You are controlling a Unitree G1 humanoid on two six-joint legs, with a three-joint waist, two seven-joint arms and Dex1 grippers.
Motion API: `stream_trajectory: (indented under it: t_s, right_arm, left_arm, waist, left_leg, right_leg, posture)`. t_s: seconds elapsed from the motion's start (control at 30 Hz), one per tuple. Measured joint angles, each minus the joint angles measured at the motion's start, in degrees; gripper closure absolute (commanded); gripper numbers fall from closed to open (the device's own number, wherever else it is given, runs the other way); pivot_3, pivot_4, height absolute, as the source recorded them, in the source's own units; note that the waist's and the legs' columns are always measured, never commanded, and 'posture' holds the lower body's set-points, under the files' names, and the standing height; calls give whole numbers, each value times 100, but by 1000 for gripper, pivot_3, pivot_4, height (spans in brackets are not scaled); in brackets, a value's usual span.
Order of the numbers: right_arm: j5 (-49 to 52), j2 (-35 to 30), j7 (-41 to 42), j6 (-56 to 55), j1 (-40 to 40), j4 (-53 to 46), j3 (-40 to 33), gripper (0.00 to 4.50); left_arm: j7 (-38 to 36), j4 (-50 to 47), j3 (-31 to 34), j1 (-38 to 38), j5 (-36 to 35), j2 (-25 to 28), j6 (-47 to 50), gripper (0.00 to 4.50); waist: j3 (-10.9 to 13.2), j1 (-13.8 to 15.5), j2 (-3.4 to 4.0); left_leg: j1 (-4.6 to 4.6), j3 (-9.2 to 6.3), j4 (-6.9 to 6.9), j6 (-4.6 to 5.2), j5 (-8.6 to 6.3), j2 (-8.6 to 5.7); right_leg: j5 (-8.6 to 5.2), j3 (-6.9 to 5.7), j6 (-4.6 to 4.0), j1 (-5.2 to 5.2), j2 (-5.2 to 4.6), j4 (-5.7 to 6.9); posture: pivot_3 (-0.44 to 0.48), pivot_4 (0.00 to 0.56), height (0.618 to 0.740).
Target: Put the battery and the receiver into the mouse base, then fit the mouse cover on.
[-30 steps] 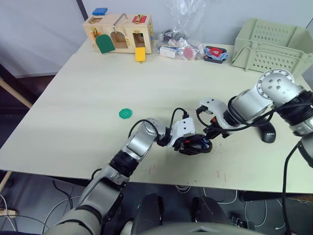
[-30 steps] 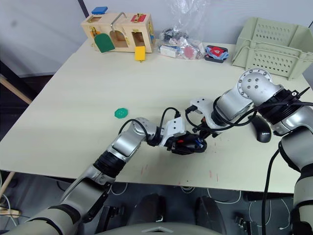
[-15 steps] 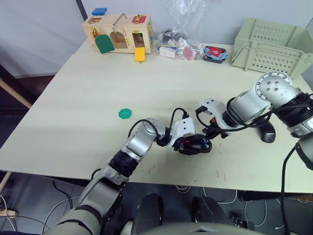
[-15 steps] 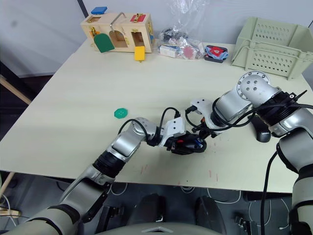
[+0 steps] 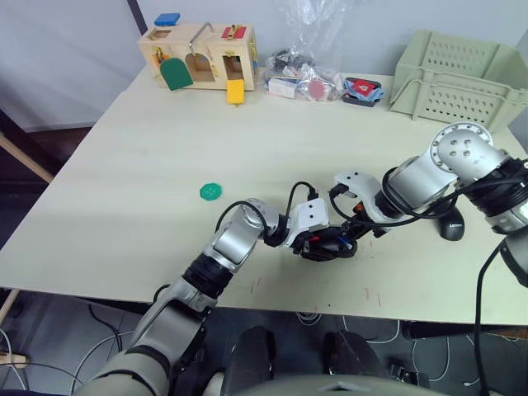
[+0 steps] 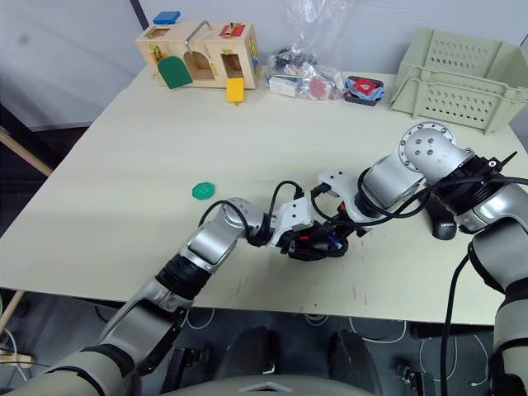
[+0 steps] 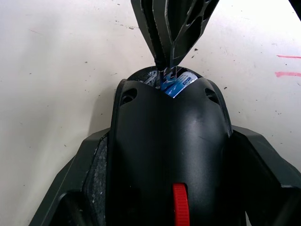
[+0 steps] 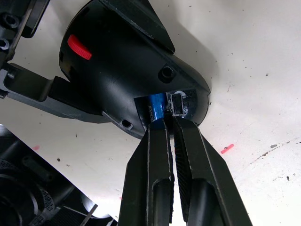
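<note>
Two pincers share the work: left (image 7: 171, 207) clamps the base (image 7: 169, 141) steady while right (image 8: 170, 123), nearly closed, seats the battery (image 8: 155, 106).

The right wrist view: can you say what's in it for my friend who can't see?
Two black fingers, pressed nearly together, poke their tips into the open end of the black mouse base, where a blue battery sits inside. The base has a red wheel and is clamped by the other gripper on a pale table.
</note>
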Motion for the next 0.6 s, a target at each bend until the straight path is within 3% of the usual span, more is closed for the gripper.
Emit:
stream_trajectory:
  t_s: [0.6]
  right_arm:
    - [-1525,267,909,381,-6,-259,-292,4500]
  left_arm:
    - [7,-71,-18,9,0,37,35,1562]
  waist:
    - [0,-8,1]
  left_leg:
    - [-2,-1,-3,0,0,2]
  right_leg:
    - [-2,-4,-3,-5,0,-1]
  posture:
    - [0,150,740]
